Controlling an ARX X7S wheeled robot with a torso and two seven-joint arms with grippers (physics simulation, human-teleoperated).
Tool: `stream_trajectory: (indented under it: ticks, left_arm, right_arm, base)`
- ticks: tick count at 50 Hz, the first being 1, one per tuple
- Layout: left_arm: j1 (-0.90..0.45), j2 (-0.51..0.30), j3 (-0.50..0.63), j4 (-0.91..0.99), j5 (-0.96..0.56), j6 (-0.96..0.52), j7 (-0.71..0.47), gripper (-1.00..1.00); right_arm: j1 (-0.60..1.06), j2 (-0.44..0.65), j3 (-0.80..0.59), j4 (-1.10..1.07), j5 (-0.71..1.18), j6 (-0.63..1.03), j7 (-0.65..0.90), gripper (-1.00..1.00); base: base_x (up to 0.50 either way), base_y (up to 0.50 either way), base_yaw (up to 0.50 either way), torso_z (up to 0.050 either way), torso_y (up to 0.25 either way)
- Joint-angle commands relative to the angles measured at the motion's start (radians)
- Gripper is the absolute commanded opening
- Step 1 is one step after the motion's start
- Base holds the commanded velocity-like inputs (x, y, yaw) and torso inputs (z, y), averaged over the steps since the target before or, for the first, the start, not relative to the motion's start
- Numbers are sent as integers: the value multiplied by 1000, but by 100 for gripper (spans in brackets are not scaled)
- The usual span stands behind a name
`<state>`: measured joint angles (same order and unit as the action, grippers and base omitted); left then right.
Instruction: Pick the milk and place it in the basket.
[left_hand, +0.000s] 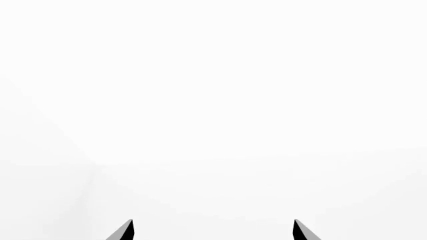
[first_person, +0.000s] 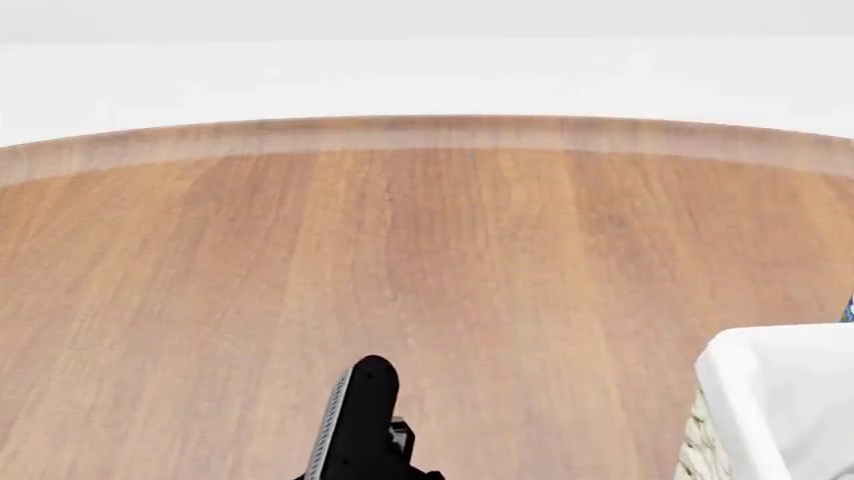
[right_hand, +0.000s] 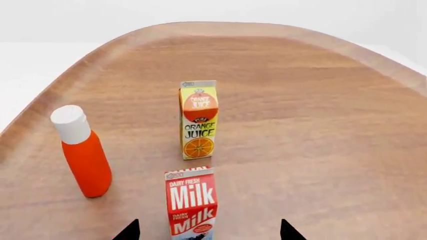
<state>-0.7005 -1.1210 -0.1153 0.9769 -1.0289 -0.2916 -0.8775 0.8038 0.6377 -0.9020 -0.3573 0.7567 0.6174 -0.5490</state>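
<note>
In the right wrist view the milk (right_hand: 191, 202) stands upright on the wooden table (right_hand: 320, 130); it is a red carton with white "Milk" lettering. My right gripper (right_hand: 209, 232) is open. Its two dark fingertips (right_hand: 130, 231) show on either side of the carton, clear of it, with the carton a little nearer one tip. My left gripper (left_hand: 213, 231) is open with nothing between its tips, and its view is blank white beyond them. A corner of the basket (first_person: 781, 400), with its white liner over wicker, shows at the lower right of the head view. The milk is out of the head view.
An orange-yellow juice carton (right_hand: 198, 120) stands just beyond the milk. An orange bottle with a white cap (right_hand: 83, 157) stands off to one side. A black arm segment (first_person: 360, 420) rises at the bottom of the head view over the table (first_person: 427, 250), whose rounded far edge borders white floor.
</note>
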Motion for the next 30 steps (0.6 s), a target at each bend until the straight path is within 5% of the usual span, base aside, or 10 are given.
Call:
stream_trajectory:
  ticks: [1,30]
  left_arm:
    - [12,0,-6,-3,6,6,2,100]
    - [30,-7,-15,-9,7,20,1,100]
  right_arm:
    - [-7,-51,-42,57,-44,-6,-3,100]
    - [14,-110,-41,115,-39,-11,-3,100]
  base:
    - [0,0,0,0,0]
    - [0,0,0,0,0]
